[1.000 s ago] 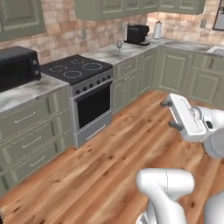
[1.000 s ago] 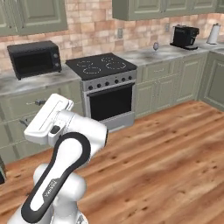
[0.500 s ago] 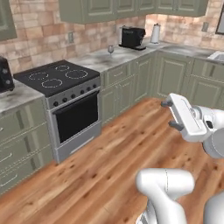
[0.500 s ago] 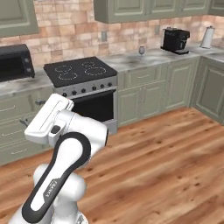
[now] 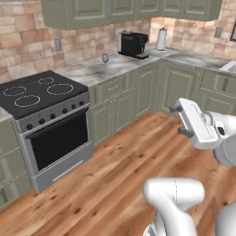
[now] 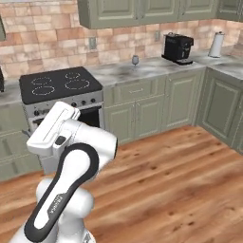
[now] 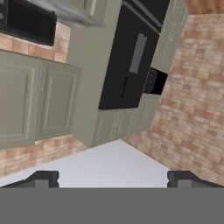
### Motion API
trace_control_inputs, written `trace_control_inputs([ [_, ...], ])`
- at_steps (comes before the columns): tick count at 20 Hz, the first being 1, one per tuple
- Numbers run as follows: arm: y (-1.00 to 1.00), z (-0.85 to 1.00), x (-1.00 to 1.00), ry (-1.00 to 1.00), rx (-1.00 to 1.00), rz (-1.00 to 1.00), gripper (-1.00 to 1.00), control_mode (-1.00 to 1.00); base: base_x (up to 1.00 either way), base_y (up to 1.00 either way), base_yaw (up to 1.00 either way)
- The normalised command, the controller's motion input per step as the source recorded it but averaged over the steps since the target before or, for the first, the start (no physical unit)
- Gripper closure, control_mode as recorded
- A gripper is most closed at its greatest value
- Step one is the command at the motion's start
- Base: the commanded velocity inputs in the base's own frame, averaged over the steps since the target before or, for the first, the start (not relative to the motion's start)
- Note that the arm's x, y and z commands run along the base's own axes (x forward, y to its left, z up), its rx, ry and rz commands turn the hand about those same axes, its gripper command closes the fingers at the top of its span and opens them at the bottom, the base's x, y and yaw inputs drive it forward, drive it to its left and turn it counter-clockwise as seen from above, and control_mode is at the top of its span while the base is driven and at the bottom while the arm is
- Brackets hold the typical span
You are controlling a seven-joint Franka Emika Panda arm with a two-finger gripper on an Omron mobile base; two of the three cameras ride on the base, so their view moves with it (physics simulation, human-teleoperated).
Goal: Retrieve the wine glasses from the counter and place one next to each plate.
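One small grey stemmed wine glass (image 5: 105, 58) (image 6: 135, 60) stands upright on the marble counter (image 5: 87, 70) (image 6: 116, 70), to the right of the stove and left of the coffee machine. My gripper (image 7: 113, 178) is open, its two dark fingertips (image 7: 43, 177) far apart with nothing between them. It points up at wall cabinets and brick, well away from the glass. The arm's white hand (image 5: 196, 123) (image 6: 52, 127) hovers over the wooden floor, about counter height. The plates are out of view.
A black stovetop with oven (image 5: 39, 94) (image 6: 59, 85) sits left of the counter. A black coffee machine (image 5: 133, 44) (image 6: 178, 47) and a white paper-towel roll (image 5: 160, 39) (image 6: 217, 44) stand farther right. Sage-green cabinets (image 5: 138, 92) turn a corner at the right. Wooden floor (image 6: 180, 175) lies between.
The whole scene has slid left in both base views as the base moved: the microwave left the frame, and the glass and coffee machine are nearer. The gripper stayed open.
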Motion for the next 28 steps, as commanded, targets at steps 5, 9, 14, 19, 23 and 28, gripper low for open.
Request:
trace_control_inputs([
  [5,0.0,0.0,0.0,0.0,0.0,0.0,-1.0,1.0,1.0,-0.59,0.05],
  [9,0.0,0.0,0.0,0.0,0.0,0.0,-1.0,1.0,1.0,-0.23,0.01],
  [14,0.0,0.0,0.0,0.0,0.0,0.0,-1.0,1.0,1.0,-0.06,0.04],
  [19,0.0,0.0,0.0,0.0,0.0,0.0,-1.0,1.0,1.0,0.0,0.13],
  [23,0.0,0.0,0.0,0.0,0.0,0.0,-1.0,1.0,0.88,0.1,0.23],
  [28,0.0,0.0,0.0,0.0,0.0,0.0,-1.0,1.0,0.62,0.09,0.28],
])
